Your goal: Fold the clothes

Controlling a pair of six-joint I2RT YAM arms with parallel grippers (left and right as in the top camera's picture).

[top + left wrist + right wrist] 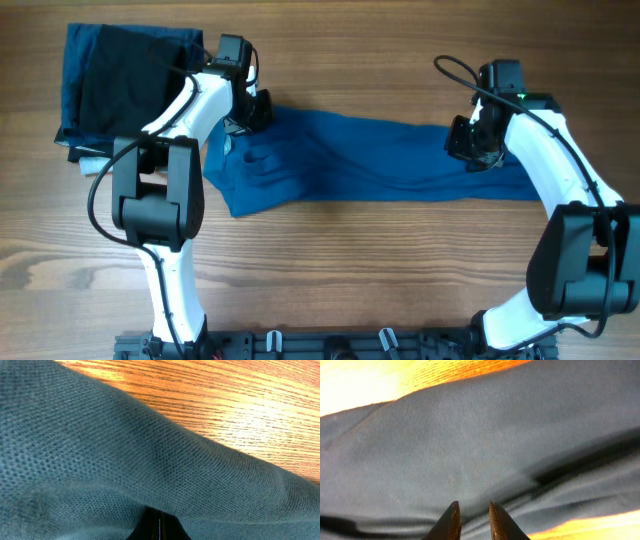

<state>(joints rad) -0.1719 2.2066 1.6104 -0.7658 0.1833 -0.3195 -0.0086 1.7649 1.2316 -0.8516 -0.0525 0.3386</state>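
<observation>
1. Overhead: the blue garment (370,160) lies mid-table, stretched flat, with its long axis running left to right. The left gripper (250,110) sits on its upper left end and the right gripper (472,145) on its right end. A dark folded pile (125,85) lies at the table's far left.
2. Left wrist: the fingers (159,527) are pressed together under bunched blue knit, clamping it.
3. Right wrist: the fingertips (451,519) stand narrowly apart over the cloth. I cannot tell whether they pinch it.

- Wooden worktop (400,270): light brown, its grain running left to right.
- In both wrist views the same wood glows orange under glare.
- Black rail (330,347) along the near edge, with small silver clips (385,337) standing on it.
</observation>
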